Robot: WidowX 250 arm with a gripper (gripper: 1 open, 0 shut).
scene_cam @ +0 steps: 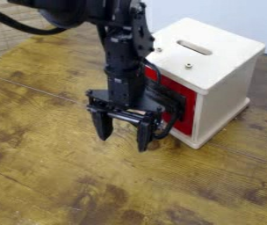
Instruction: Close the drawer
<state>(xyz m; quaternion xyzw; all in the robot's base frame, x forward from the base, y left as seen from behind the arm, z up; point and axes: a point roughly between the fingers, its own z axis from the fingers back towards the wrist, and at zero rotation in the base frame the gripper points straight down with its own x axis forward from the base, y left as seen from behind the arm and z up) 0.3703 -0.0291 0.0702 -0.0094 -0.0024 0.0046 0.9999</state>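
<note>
The red drawer (pixel 184 112) sits in the front face of a cream-white box (pixel 224 70), its front nearly flush with the box. Its black loop handle (pixel 162 131) sticks out toward the lower left. My black gripper (pixel 123 132) hangs open just in front of the drawer, fingers pointing down at the table. The right finger (pixel 146 136) overlaps the handle in this view; contact cannot be judged. The arm hides the drawer's left part.
The box stands on a worn wooden table (pixel 54 176). A slot and two small round fittings mark the box top (pixel 196 47). A woven blind (pixel 4 26) fills the upper left corner.
</note>
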